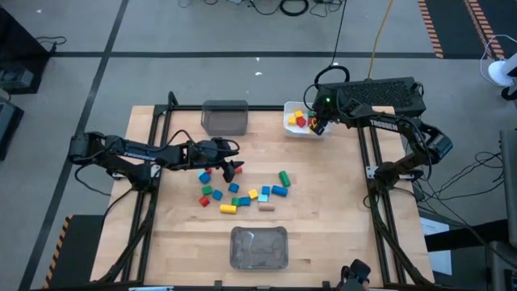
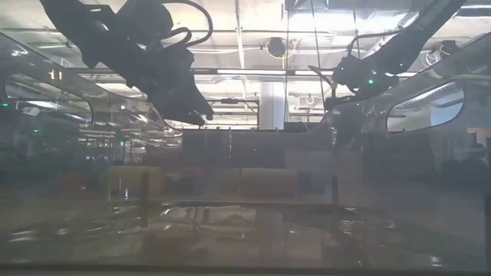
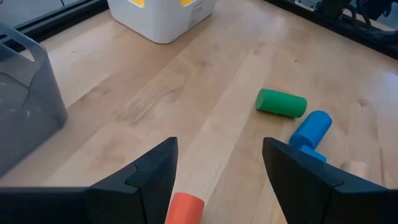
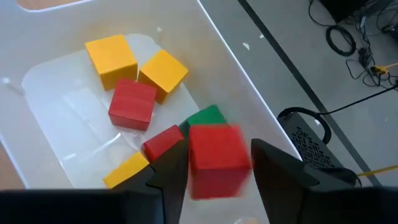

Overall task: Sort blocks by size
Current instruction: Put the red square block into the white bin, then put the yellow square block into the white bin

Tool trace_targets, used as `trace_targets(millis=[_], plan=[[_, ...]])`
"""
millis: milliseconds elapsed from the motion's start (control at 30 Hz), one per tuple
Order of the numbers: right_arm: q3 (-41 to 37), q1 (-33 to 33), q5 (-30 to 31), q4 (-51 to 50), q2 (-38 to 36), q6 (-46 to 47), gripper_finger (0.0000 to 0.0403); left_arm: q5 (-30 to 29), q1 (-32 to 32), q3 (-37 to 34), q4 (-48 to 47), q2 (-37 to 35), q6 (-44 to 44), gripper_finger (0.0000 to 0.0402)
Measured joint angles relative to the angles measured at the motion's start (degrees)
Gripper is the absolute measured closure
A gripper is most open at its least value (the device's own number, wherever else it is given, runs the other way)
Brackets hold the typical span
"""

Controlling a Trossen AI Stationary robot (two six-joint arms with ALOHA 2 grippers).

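Hanging over the white bin [image 1: 300, 128] at the far right corner of the table [image 1: 323, 234], the right gripper [image 4: 219, 167] has a blurred red cube [image 4: 216, 160] between its fingers, jaws parted enough that I can't tell if they're gripping it. Inside the bin sit two yellow cubes [image 4: 112, 59], a red one [image 4: 132, 104] and a few more pieces. The left gripper [image 3: 217, 168] hovers open and empty above the pale wood, just over a red cylinder [image 3: 184, 208], with a green cylinder [image 3: 281, 102] and a blue one [image 3: 311, 128] lying ahead of it. The loose blocks [image 1: 242, 194] are scattered mid-table. A dark grey bin [image 1: 224, 117] sits at the far edge, a clear one [image 1: 259, 246] at the near edge. Around the table there's grey floor with cables; the low view shows ceiling lights.
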Motion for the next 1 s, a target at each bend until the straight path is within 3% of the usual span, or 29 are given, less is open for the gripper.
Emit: trace_targets(millis=[400,500,733,1000], plan=[[0.0,0.4,-0.3,0.8,0.0,-0.3,0.0215,0.5,-0.1,0.0,-1.8,0.0,0.0,0.0165],[0.0,1.3,-5.9,0.7,0.0,-0.2,0.0218,0.5,-0.2,0.0,-3.0,0.0,0.2,0.0165],[0.0,7.1,-29.3,0.9,0.0,3.8,0.0222,0.2,-2.0,0.0,-2.1,0.0,3.3,0.0165],[0.0,18.6,-31.0,1.3,0.0,4.7,0.0222,-0.3,-6.3,0.0,0.1,2.1,4.8,0.0165]])
